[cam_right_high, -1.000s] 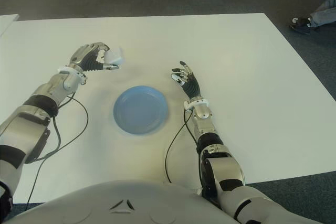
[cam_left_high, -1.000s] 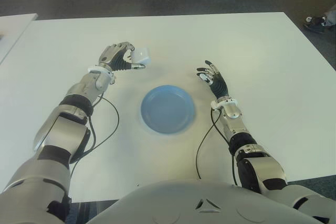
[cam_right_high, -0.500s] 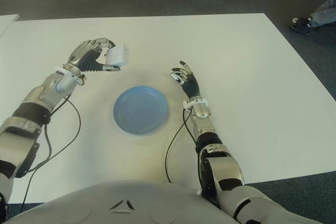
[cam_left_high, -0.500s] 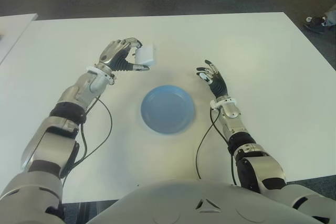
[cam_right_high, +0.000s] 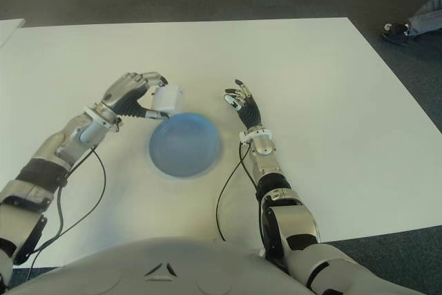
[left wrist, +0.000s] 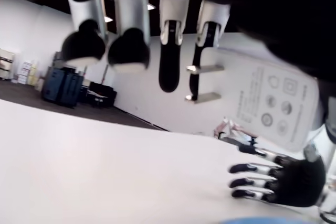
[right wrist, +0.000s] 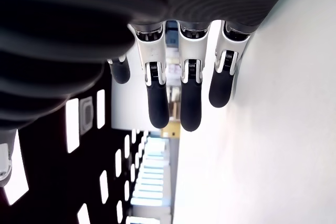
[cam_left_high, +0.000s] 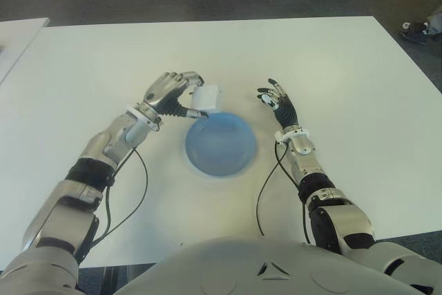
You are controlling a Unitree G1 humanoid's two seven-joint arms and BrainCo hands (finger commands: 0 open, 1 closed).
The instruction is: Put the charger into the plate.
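One white charger (cam_left_high: 206, 99) is held in the left hand (cam_left_high: 169, 92), whose fingers curl around it; in the left wrist view its two metal prongs (left wrist: 203, 82) stick out between the fingertips. The charger hangs over the far left rim of the single blue plate (cam_left_high: 221, 144), apart from it and not yet set down. The plate lies on the white desk (cam_left_high: 345, 81), roughly midway between the left and right edges and nearer the front edge than the far one. The right hand (cam_left_high: 277, 102) shows just beside the plate's right rim, fingers straight and loosely spread, holding nothing. Two black cables (cam_left_high: 264, 191) trail from the wrists toward the front edge.
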